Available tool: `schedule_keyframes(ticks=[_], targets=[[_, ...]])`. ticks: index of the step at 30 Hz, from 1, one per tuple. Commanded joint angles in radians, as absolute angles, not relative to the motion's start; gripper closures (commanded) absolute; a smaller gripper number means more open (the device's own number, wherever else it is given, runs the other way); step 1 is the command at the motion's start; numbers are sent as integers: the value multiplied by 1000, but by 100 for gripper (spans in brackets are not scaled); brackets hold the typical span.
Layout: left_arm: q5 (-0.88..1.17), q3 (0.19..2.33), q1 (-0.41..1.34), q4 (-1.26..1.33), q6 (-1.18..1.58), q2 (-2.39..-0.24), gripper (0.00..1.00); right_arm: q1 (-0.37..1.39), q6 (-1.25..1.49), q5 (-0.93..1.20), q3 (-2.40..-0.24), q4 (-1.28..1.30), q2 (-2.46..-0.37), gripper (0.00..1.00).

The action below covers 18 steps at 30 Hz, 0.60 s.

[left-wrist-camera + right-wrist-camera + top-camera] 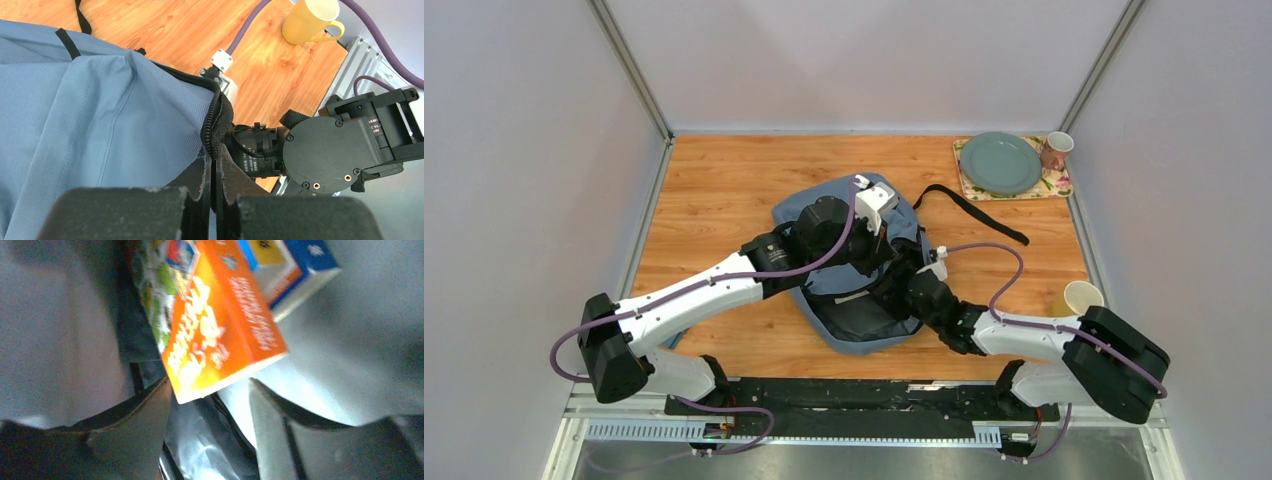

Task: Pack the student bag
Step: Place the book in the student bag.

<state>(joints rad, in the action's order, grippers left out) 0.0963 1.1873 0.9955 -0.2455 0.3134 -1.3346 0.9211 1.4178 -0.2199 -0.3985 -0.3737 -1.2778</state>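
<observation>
The student bag [856, 318], a grey-blue fabric backpack, lies in the middle of the table with its mouth toward the arms. My left gripper [215, 167] is shut on the black zip edge [214, 127] of the bag's opening and holds it up; blue fabric [100, 110] fills the left of that view. My right gripper [210, 415] is inside the bag, jaws wide apart. An orange box [220, 330] lies just beyond its fingertips, with one corner between them and touching neither finger. A blue box [295, 265] lies behind the orange one.
A yellow mug [1079, 298] stands near the right arm's base. At the back right, a green plate [1000, 163] and a pinkish cup [1055, 150] sit on a floral mat [1064, 185]. A black strap [974, 210] trails right from the bag.
</observation>
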Motion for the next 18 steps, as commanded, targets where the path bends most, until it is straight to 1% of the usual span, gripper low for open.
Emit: schedule_keyframes(ticks=[1,3,5,6,8,14,18], targets=[[124,1195,1002,-153,334,-1278,100,939,1420,-256,-348,-333,-1235,46],[124,1192,1003,-155,336,-1278,100,939,1431,-268,-347,-339,-1238,66],[124,1189,1003,-156,339,-1275,100,936,1433,-282,-367,-337,-1258,81],[126,1189,1003,-155,341,-1275,100,937,1418,-308,-379,-339,-1268,83],[130,1187,1003,-156,345,-1273,100,924,1404,-311,-431,-348,-1314,92],[127,1181,1002,-179,347,-1264,100,882,1371,-315,-549,-379,-1414,93],[109,1163,1003,-195,338,-1249,100,874,1362,-327,-494,-403,-1381,92]])
